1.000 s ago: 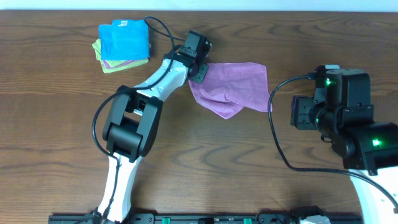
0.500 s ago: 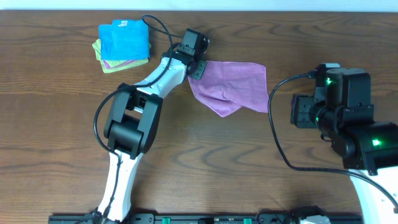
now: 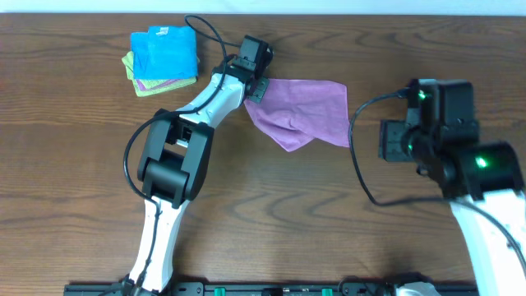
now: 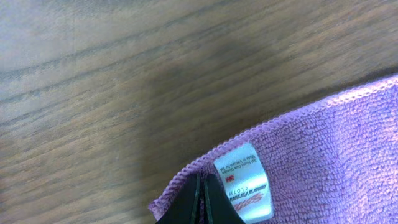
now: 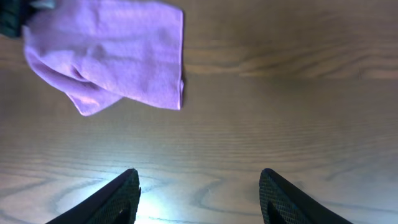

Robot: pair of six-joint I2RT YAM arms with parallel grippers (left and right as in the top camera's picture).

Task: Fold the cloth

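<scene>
Looking down from above, you have a dark wooden table (image 3: pixel 82 181) filling the view. Your left arm (image 3: pixel 177 156) reaches from the near edge up and across to the far middle of the table. Your right arm (image 3: pixel 460 156) stands at the right side, well apart from the left one.

The purple cloth (image 3: pixel 304 111) lies on the far middle of the table, between the two arms. Its top and right edges run fairly straight, while its lower part is rumpled and doubled over into a point toward the near side.

At the far left sits a small stack of cloths, a blue cloth (image 3: pixel 164 51) on top with a yellow-green cloth (image 3: pixel 129 62) showing at its left edge, well apart from the purple one.

Your left gripper (image 3: pixel 255 86) is at the cloth's upper left corner. In the left wrist view its jaws are pinched tight together on the hem there. Your right gripper (image 5: pixel 199 183) hangs over bare wood with its jaws spread wide and nothing between them, the cloth to the left of it.

The white tag (image 4: pixel 242 180) lies just beside the left gripper's closed fingers (image 4: pixel 193 205).
</scene>
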